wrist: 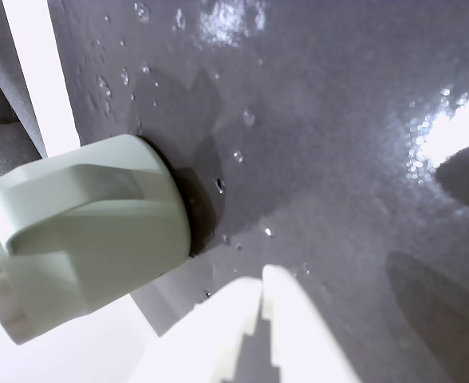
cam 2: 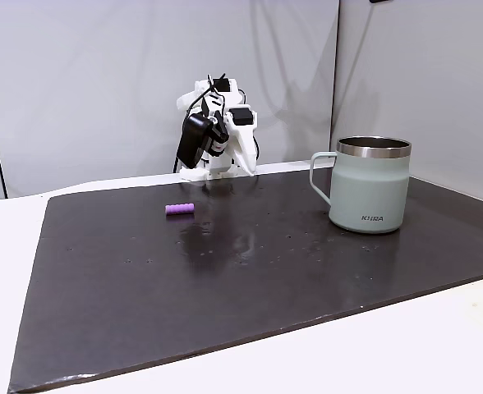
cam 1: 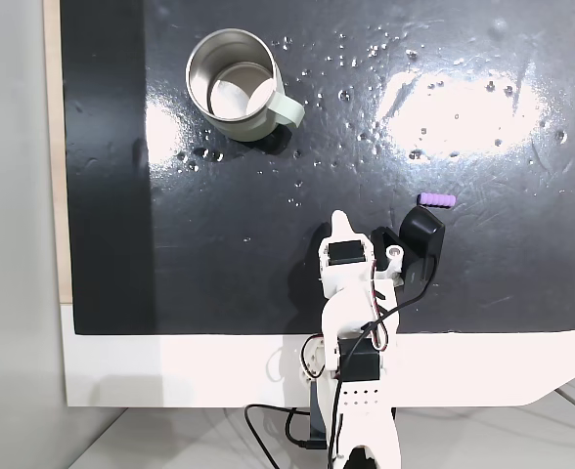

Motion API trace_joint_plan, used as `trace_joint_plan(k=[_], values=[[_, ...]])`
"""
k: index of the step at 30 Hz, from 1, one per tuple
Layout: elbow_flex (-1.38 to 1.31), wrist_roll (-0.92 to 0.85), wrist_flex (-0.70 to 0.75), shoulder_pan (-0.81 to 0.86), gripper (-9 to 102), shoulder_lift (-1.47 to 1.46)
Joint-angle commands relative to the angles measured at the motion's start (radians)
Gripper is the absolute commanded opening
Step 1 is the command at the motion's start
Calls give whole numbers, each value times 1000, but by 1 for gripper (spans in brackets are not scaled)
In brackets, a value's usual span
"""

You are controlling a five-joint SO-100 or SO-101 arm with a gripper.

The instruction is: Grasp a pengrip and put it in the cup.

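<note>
Glossy black mat (cam 1: 219, 244) on white table, pengrip (cam 1: 436, 200) lying apart from cup (cam 1: 237, 86), tool (wrist: 264, 279) closed, empty.

The cup (cam 2: 371, 185) beside me has a matt pale green outside, a brushed metal rim and a shiny steel inside. The dark mat (cam 1: 268, 254) is glossy and speckled with droplets. The purple pengrip (cam 1: 436, 200) looks ribbed and soft. My jaws are smooth white plastic.

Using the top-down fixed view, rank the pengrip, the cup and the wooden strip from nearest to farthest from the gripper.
1. pengrip, right of the gripper.
2. cup, upper left.
3. wooden strip, at the mat's left edge.
</note>
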Motion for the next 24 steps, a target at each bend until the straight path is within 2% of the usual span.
trace_joint_plan(k=[1,13,17,24], values=[[-6,-8,-35,-2,0,12],[-11,-12,-35,3,0,12],[-89,-57,5,34,0,9],[-449,-80,103,54,0,-417]])
